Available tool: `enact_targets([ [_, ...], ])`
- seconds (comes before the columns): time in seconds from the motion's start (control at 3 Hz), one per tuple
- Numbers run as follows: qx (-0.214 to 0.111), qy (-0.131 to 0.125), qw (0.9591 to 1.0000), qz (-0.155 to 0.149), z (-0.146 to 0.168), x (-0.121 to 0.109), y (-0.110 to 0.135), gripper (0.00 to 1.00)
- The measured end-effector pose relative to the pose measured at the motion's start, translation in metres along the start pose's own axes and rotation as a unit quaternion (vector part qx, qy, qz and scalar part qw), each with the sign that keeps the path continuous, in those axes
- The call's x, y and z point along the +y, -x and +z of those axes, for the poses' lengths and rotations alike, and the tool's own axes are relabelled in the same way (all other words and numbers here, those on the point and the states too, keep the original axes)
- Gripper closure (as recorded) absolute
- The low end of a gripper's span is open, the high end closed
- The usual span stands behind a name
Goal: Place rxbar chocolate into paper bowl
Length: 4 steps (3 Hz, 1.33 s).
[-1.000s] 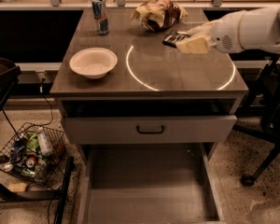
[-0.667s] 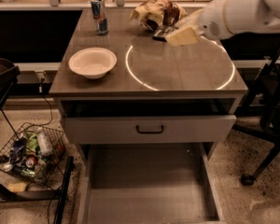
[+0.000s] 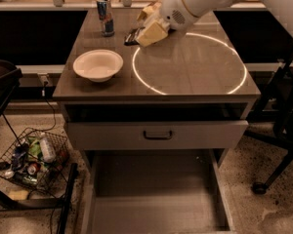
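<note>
**Presently held: bar in grip, bowl at eight o'clock**

The two-finger gripper (image 3: 139, 37) is recorded above the far middle part of the grey-brown tabletop (image 3: 195, 67), at the twelve o'clock side of the scene. Its pale fingers (image 3: 151, 32) are seen closed on the rxbar chocolate (image 3: 130, 38), a small flat bar in a dark wrapper. The bar's free end projects from the fingertips toward nine o'clock. The bar is judged to be carried clear of the surface, its long axis roughly on the nine-to-three line, though most of it is covered by the fingers.

The shallow round off-white paper bowl (image 3: 97, 66) is noted upright and empty near the table's left edge. It lies at about eight o'clock from the gripper, near but apart.

A tall blue-silver drink can (image 3: 105, 16) stands at ten o'clock from the gripper, off the line to the bowl.

The coming move is judged to be a short carry toward eight o'clock, until the bar is centred over the bowl.
</note>
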State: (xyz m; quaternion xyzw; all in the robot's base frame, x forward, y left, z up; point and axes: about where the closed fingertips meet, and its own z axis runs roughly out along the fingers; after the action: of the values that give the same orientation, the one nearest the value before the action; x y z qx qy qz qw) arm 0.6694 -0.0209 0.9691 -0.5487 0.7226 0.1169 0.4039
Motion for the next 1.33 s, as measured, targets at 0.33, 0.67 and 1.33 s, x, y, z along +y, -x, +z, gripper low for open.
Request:
enact_targets([
  [0.33,0.006,0.082,0.9961,-0.032,0.043,0.035,0.029,1.0],
  [0.67,-0.012,0.143,0.9888,-0.04,0.061,0.059,0.051,1.0],
  [1.33,-0.018,0.139,0.9895,-0.035,0.069,0.055,0.05,1.0],
])
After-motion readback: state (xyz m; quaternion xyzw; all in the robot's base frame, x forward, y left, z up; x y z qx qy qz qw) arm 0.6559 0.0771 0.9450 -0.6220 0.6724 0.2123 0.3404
